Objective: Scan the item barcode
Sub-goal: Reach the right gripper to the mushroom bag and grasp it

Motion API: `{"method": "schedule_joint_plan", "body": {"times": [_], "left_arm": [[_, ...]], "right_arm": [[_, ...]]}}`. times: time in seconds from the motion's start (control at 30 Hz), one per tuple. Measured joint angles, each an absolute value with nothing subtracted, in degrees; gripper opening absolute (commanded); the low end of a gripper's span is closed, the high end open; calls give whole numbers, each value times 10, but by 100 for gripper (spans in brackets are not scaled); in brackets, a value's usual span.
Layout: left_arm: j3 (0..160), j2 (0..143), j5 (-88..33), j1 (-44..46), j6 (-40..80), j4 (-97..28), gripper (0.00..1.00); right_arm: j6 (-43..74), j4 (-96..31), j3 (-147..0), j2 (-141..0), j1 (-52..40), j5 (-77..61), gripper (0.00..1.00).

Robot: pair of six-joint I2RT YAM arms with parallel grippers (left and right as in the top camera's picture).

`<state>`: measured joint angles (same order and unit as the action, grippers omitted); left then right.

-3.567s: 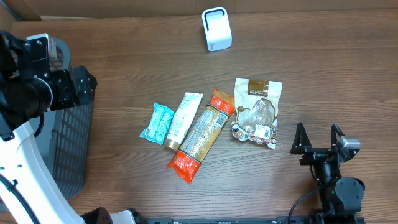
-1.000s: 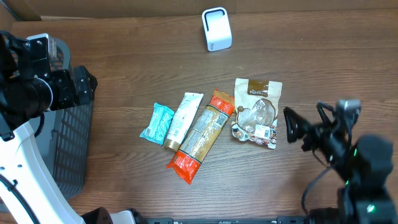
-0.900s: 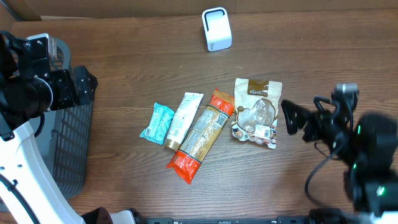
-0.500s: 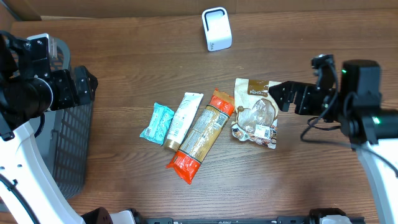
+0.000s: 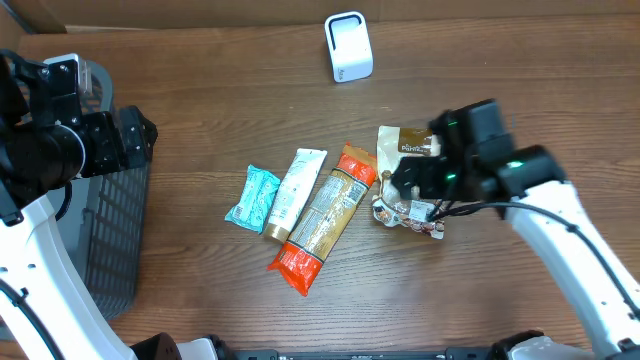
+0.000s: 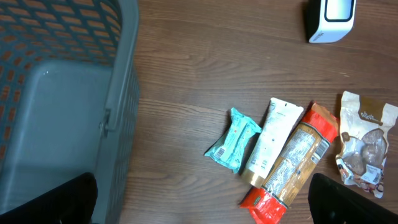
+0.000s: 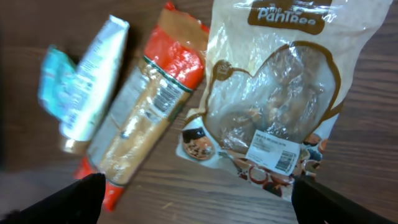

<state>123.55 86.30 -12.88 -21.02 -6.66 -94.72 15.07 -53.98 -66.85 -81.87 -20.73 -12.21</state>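
1. The bench (image 5: 200, 70) carries everything. A grey basket (image 5: 115, 240) sits at its left edge, well apart from the goods.
2. The left arm (image 5: 50, 150) hangs over that basket, its left jaws spread fully and holding nothing. The right arm (image 5: 545, 200) reaches in over the rightmost item. The right jaws are also spread wide and empty: the wrist view shows one finger at each lower corner, with only packets and bench between them.
3. The long orange packet (image 5: 322, 218) lies diagonally mid-bench, its upper end just beside the brown snack pouch (image 7: 273, 93). The pouch looks to be the item to scan; it lies flat and face up, directly under the right jaws.
4. A white tube (image 5: 296, 188) and a teal wrapper (image 5: 252, 197) lie left of the orange packet and are best left alone.
5. The white scanner (image 5: 348, 46) stands at the far edge, well apart from the pouch.
6. The barcode label (image 7: 272, 153) sits near the pouch's lower edge. For a good pick, I would come down on the pouch's upper part, clear of the label and the orange packet. Because the pouch lies flat, pinching a film edge should work best and leave the code uncovered to face the scanner.
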Motion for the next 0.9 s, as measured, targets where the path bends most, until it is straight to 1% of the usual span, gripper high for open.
{"method": "schedule_joint_plan", "body": {"times": [0.3, 0.53, 0.63, 0.73, 0.9], "left_arm": [[1235, 863, -129, -210, -67, -947, 100], [1235, 863, -129, -210, -67, -947, 100], [1235, 863, -129, -210, -67, -947, 100], [1235, 863, -129, -210, -67, -947, 99], [1235, 863, -129, -210, -67, -947, 100]], "right_arm": [[159, -513, -668, -890, -395, 110, 95], [142, -498, -668, -978, -495, 235, 97], [137, -496, -668, -1015, -515, 275, 97], [135, -495, -668, -1045, -514, 305, 97], [134, -470, -668, -1057, -512, 340, 97]]}}
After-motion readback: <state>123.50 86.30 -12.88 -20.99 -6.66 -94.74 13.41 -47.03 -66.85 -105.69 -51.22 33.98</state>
